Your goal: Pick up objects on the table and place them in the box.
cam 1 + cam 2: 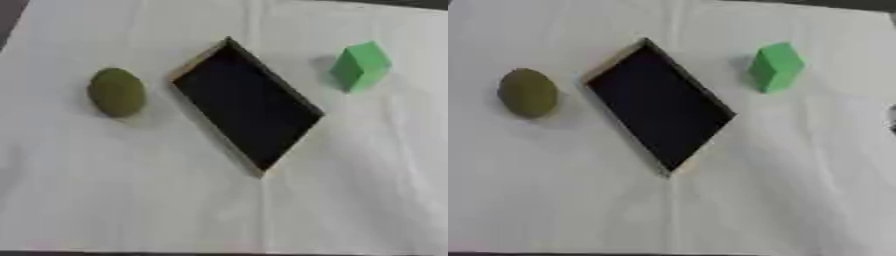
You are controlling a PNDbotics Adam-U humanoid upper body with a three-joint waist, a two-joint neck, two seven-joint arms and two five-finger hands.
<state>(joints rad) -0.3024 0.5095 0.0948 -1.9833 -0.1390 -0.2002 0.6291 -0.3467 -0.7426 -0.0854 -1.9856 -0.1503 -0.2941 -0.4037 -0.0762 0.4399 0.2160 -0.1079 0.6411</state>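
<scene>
A shallow box (247,102) with a black inside and tan rim lies in the middle of the white table, turned cornerwise. An olive-green oval object (116,92) rests on the table to the box's left. A bright green block (360,66) stands to the box's upper right. Both are apart from the box, and nothing lies inside it. A small dark sliver (892,119) at the right edge of the right eye view is all that shows of my right hand. My left hand is out of view.
A white cloth (131,200) covers the table, with bare room in front of the box and on both sides. Dark table edges show at the far corners and along the near edge.
</scene>
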